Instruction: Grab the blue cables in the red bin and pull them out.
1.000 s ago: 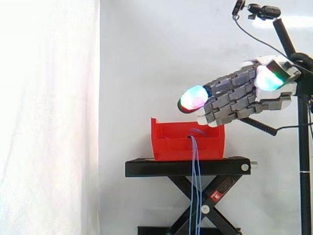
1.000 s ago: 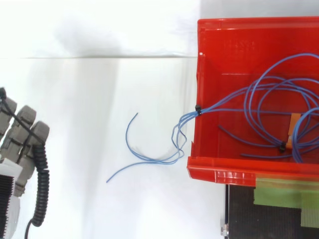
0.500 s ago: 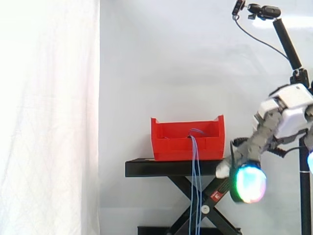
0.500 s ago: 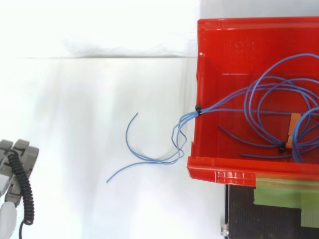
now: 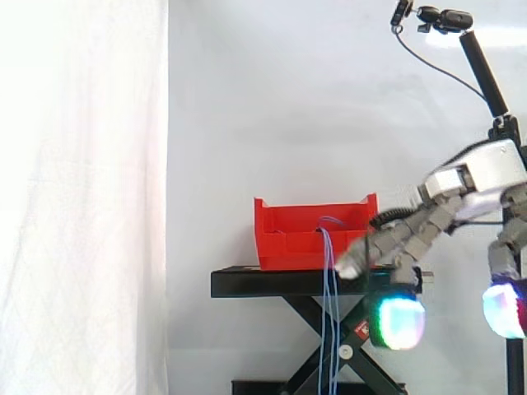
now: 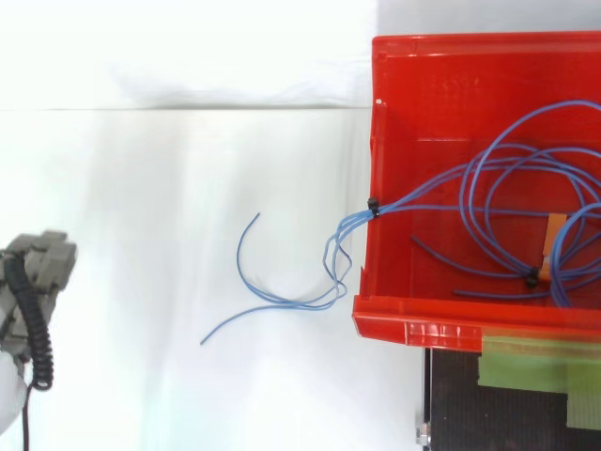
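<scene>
The fingers are stretched out and spread apart, and they hold nothing. They point down and toward the red bin, and the glowing pads hang lower than the bin, beside the black stand.

The blue cables are partly in the bin and partly out of it. From the top you can see big loops of them lying inside the bin. A bunch of strands goes over the bin wall, where a small black tie holds them together. In the side view the strands hang straight down in front of the stand, so this part runs up and down.

From the side, one finger looks close to the hanging strands. From the top, the fingers are at the far edge, well apart from the bin, and the loose cable ends are between them and the bin. So I think the fingers are not touching the cables yet.

The cables lie ahead of the fingers, in the way they point. I think the fingers need to move toward the bin, get around the hanging bunch and close on it. Then they can pull away from the bin so the loops slide out. The strands are thin and bendy, so they could slip through if the fingers do not close tight.
</scene>
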